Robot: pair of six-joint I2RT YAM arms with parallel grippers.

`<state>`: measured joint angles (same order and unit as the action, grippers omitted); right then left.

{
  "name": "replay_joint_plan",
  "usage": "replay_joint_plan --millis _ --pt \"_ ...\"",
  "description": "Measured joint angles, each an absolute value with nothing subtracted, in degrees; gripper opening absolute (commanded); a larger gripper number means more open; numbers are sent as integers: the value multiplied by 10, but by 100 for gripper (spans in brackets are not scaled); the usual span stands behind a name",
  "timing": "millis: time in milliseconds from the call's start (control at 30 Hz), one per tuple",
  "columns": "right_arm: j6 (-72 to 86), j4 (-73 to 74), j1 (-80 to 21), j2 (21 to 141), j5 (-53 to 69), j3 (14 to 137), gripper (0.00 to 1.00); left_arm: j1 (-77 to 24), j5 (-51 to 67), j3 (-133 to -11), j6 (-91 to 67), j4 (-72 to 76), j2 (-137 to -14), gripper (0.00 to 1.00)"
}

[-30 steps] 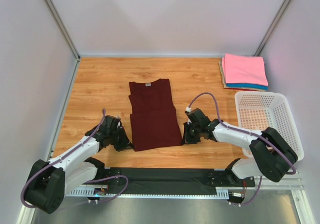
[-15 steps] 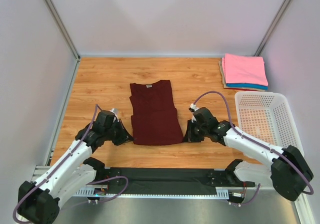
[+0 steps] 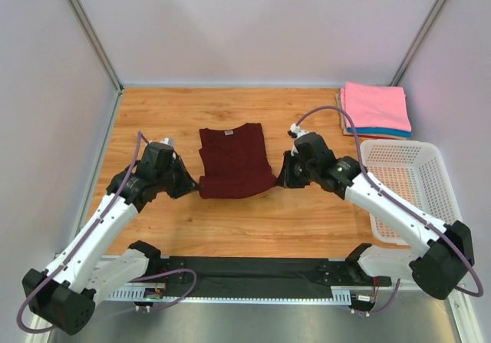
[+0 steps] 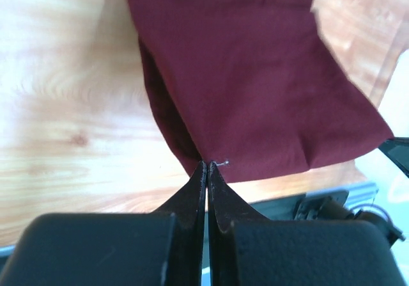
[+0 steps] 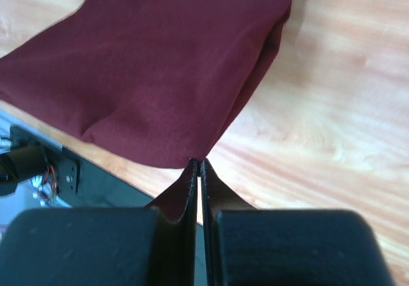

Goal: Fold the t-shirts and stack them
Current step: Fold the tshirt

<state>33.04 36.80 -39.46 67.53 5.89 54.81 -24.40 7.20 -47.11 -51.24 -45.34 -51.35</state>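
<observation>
The dark maroon t-shirt (image 3: 235,163) lies on the wooden table with its collar and small label toward the back, and its lower half is lifted and doubled over toward the collar. My left gripper (image 3: 196,183) is shut on the shirt's lower left corner (image 4: 203,161). My right gripper (image 3: 280,179) is shut on the lower right corner (image 5: 198,161). Both wrist views show the maroon cloth (image 4: 255,81) (image 5: 160,75) hanging from the pinched fingertips above the table. At the back right, a stack of folded t-shirts (image 3: 374,107) sits with pink on top, blue and tan beneath.
A white perforated basket (image 3: 430,176) stands at the right, beside my right arm and just in front of the folded stack. White walls close the table on the back and both sides. A black rail (image 3: 253,270) runs along the near edge.
Both grippers have moved away from the near edge toward the back, carrying the shirt's bottom hem up over its lower half. The shirt looks shorter than before.
</observation>
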Motion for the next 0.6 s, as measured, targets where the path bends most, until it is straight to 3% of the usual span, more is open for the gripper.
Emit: replay_joint_plan --millis 333,600 --pt "282 419 -350 815 45 714 0 -230 23 -643 -477 -480 -654 0" --pt "253 448 -307 914 56 848 0 -175 44 -703 -458 -475 -753 0"
